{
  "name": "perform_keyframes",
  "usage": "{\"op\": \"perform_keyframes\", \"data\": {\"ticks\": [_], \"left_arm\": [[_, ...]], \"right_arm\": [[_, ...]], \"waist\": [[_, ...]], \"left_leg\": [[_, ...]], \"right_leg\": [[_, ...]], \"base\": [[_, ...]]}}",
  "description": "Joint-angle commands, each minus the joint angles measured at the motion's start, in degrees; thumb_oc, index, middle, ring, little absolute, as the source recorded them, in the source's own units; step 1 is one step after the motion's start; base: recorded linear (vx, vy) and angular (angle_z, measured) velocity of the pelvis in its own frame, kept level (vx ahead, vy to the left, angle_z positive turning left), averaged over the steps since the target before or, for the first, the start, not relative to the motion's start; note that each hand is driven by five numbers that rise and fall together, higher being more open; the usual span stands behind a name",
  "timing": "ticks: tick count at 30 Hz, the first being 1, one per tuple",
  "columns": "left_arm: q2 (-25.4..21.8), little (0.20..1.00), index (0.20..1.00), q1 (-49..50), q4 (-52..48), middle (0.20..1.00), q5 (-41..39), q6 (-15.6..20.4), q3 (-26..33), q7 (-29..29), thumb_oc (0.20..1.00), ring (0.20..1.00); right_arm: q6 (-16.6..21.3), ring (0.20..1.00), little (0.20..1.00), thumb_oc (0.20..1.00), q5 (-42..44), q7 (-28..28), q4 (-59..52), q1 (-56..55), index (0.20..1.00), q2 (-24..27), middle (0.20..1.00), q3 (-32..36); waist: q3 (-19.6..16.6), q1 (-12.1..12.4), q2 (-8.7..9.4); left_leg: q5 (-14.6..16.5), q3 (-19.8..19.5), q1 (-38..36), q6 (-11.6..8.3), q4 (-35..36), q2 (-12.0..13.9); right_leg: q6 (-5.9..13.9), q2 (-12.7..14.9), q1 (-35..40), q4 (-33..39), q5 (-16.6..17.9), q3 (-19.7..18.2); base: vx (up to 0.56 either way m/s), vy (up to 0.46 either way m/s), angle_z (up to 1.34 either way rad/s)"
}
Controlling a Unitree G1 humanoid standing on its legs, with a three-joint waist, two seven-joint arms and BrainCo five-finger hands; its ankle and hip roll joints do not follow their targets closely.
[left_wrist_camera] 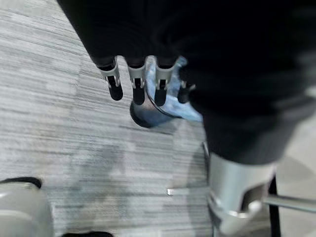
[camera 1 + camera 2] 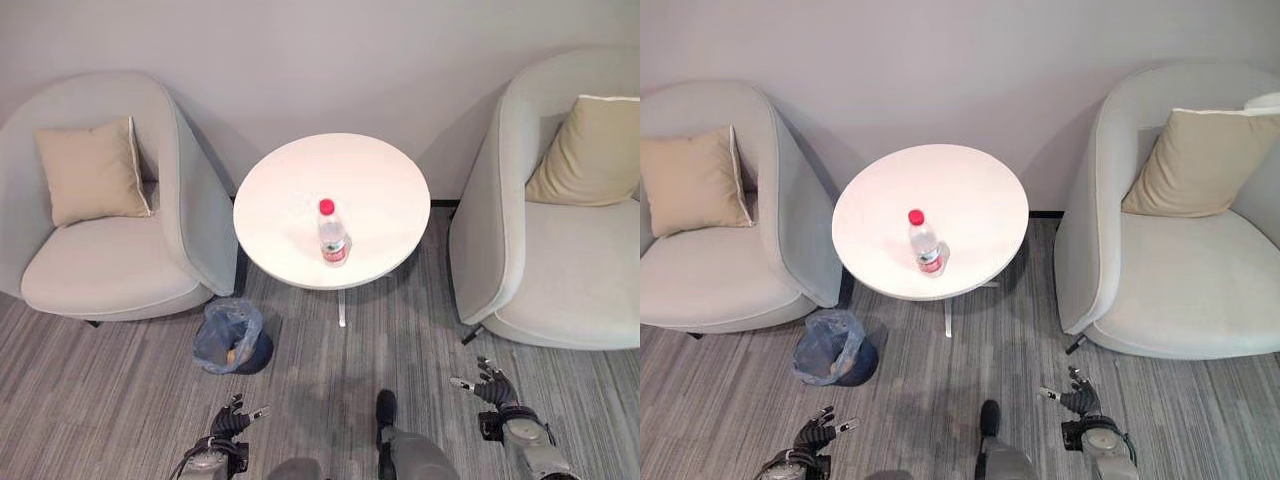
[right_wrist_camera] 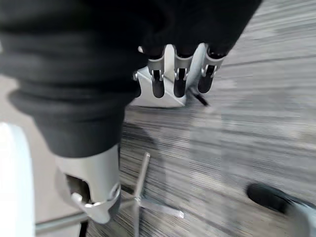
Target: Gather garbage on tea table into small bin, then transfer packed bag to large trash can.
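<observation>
Red-capped bottle (image 2: 332,237) with red label, white table (image 2: 290,200)

Silver fingers (image 1: 137,79) tipped in black. Dark ribbed covers over wrist and back of each robot hand (image 2: 228,425). Silver-grey forearms behind.

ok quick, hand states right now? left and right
Left hand: open, fingers relaxed, holding nothing, over the floor near the bin.
Right hand: open, holding nothing, over the floor.
</observation>
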State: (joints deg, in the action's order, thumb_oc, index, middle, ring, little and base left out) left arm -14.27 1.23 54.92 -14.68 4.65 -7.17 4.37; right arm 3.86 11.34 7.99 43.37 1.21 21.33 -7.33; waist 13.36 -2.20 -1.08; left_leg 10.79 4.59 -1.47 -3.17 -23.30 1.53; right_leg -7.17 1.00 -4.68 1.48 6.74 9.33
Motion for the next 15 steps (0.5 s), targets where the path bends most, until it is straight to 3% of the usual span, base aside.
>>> {"op": "perform_keyframes", "data": {"ticks": [1, 2, 3, 7, 11, 12, 15], "left_arm": [[-1.9, 1.000, 1.000, -1.7, -0.3, 1.000, 0.4, 1.1, -1.5, -0.1, 1.000, 1.000], [-2.0, 1.000, 1.000, -1.7, -0.4, 1.000, 0.6, 1.0, -1.8, -0.2, 1.000, 1.000], [-2.1, 1.000, 1.000, -1.9, -0.8, 1.000, 1.0, 0.9, -2.2, -0.3, 1.000, 1.000], [-2.5, 1.000, 1.000, -1.7, -1.1, 1.000, 1.8, 0.9, -2.1, 0.0, 1.000, 1.000], [-2.8, 1.000, 1.000, -0.5, -1.0, 1.000, 1.8, 1.0, -0.6, 0.2, 1.000, 1.000], [-3.8, 1.000, 1.000, 0.5, -0.6, 1.000, 2.0, 1.3, 1.0, 0.3, 1.000, 1.000], [-4.7, 1.000, 1.000, 1.0, -0.9, 1.000, 2.3, 1.4, 2.0, 0.2, 1.000, 1.000]], "right_arm": [[1.3, 1.000, 1.000, 1.000, 0.9, 0.6, -1.4, -1.3, 1.000, 3.0, 1.000, 0.3], [1.2, 1.000, 1.000, 1.000, 0.8, 0.7, -1.6, -1.3, 1.000, 3.3, 1.000, 0.4], [1.3, 1.000, 1.000, 1.000, -0.2, 1.0, -2.6, -1.6, 1.000, 4.0, 1.000, 0.4], [1.5, 1.000, 1.000, 1.000, -2.7, 1.3, -6.7, -2.3, 1.000, 5.1, 1.000, 0.2], [2.0, 1.000, 1.000, 1.000, -4.3, 0.2, -12.3, -2.8, 1.000, 5.9, 1.000, 0.1], [2.5, 1.000, 1.000, 1.000, -6.8, -1.2, -17.0, -2.1, 1.000, 7.4, 1.000, -0.6], [2.6, 1.000, 1.000, 1.000, -8.1, -2.2, -20.5, -1.9, 1.000, 8.3, 1.000, -0.9]], "waist": [[-1.3, -1.1, 0.66], [-1.4, -1.0, 0.80], [-1.0, -0.5, 1.17], [-0.4, 0.3, 1.44], [-0.8, 0.8, 0.93], [-1.1, 1.2, 0.83], [-1.8, 1.8, 0.95]], "left_leg": [[-4.7, 1.0, 1.5, -0.67, 9.2, 3.4], [-4.6, 1.3, 2.5, -0.70, 10.2, 3.4], [-6.9, 1.8, 5.5, -1.13, 12.5, 3.6], [-11.2, 2.8, 8.5, -2.20, 15.0, 5.1], [-10.3, 1.7, 6.8, -1.74, 16.8, 4.5], [-9.0, 1.0, 5.9, -0.99, 16.0, 3.0], [-7.8, 1.5, 5.1, -0.24, 15.8, 2.2]], "right_leg": [[11.51, 3.3, -1.0, -4.7, -8.6, 0.7], [11.37, 3.4, -0.5, -4.7, -9.1, 0.8], [11.17, 3.6, 0.8, -4.6, -9.8, 1.1], [11.25, 3.7, 3.7, -4.7, -11.2, 1.7], [11.66, 3.7, 5.0, -6.7, -12.5, 0.9], [12.30, 4.7, 4.9, -9.3, -12.7, -0.3], [12.81, 5.5, 5.2, -9.4, -12.8, -0.9]], "base": [[0.10, -0.003, 0.02], [0.13, 0.018, -0.02], [0.17, 0.032, -0.09], [0.14, 0.067, 0.04], [0.17, 0.184, 0.04], [0.14, 0.220, -0.21], [0.13, 0.189, -0.09]]}}
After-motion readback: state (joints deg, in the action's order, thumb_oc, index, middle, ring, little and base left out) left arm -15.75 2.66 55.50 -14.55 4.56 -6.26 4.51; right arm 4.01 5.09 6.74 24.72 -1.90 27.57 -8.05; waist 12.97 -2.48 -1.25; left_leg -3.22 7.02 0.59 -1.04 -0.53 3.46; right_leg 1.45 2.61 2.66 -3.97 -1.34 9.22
